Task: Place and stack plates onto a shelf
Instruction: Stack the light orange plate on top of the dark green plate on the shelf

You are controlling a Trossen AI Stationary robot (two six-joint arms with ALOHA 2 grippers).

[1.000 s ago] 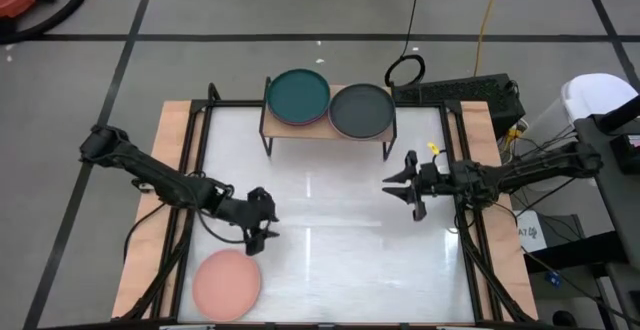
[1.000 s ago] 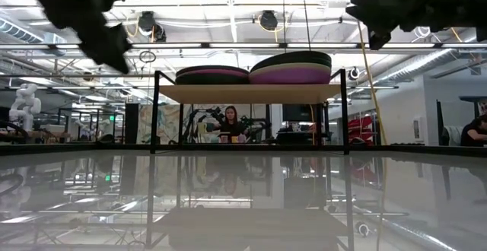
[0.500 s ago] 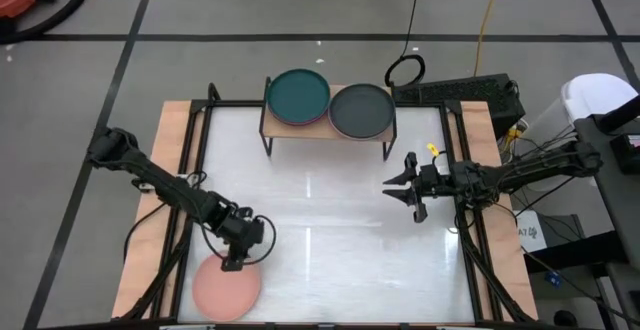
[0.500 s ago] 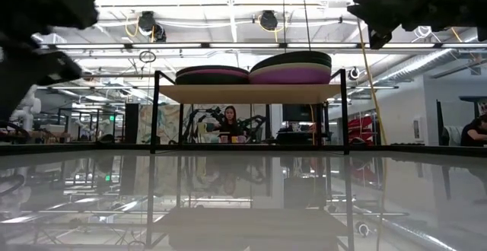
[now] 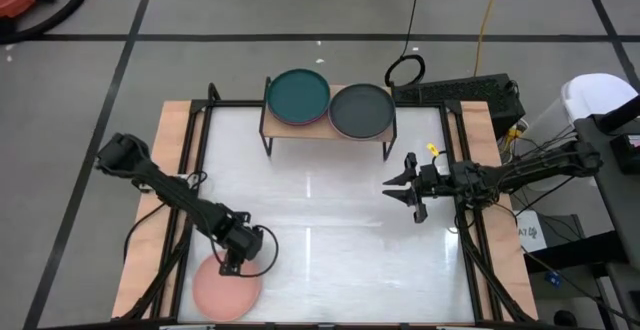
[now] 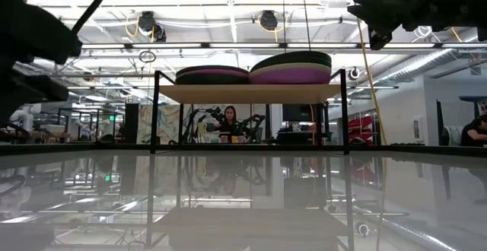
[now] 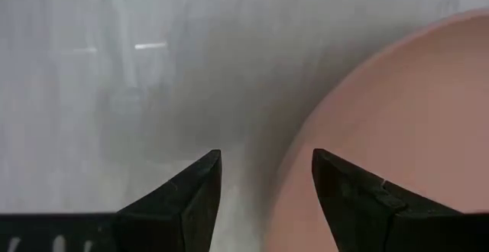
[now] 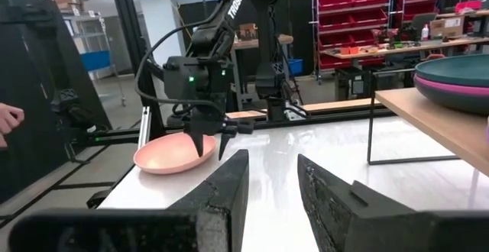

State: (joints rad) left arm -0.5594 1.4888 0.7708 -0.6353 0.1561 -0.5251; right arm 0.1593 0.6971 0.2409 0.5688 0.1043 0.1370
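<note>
A salmon pink plate (image 5: 225, 288) lies flat near the table's near-left corner. My left gripper (image 5: 233, 262) points down over its far rim, open. In the left wrist view the left gripper (image 7: 266, 160) has one finger over the plate (image 7: 397, 122) and one over the bare table. The light-wood shelf (image 5: 328, 128) at the far edge carries two stacks, a dark teal plate (image 5: 299, 95) topping one and a charcoal plate (image 5: 361, 111) the other. My right gripper (image 5: 391, 190) waits open above the table's right side.
The white table top (image 5: 330, 230) has black rails along its left and right sides. Cables and a black box (image 5: 470, 92) lie beyond the far-right corner. The low view shows the shelf's board (image 6: 247, 93) on thin black legs, and a person (image 6: 230, 118) in the room behind.
My left gripper has moved toward the table's near-left corner and down, from the open table to the far rim of the salmon plate, and now points down at it. The plate and the shelf stacks have stayed put.
</note>
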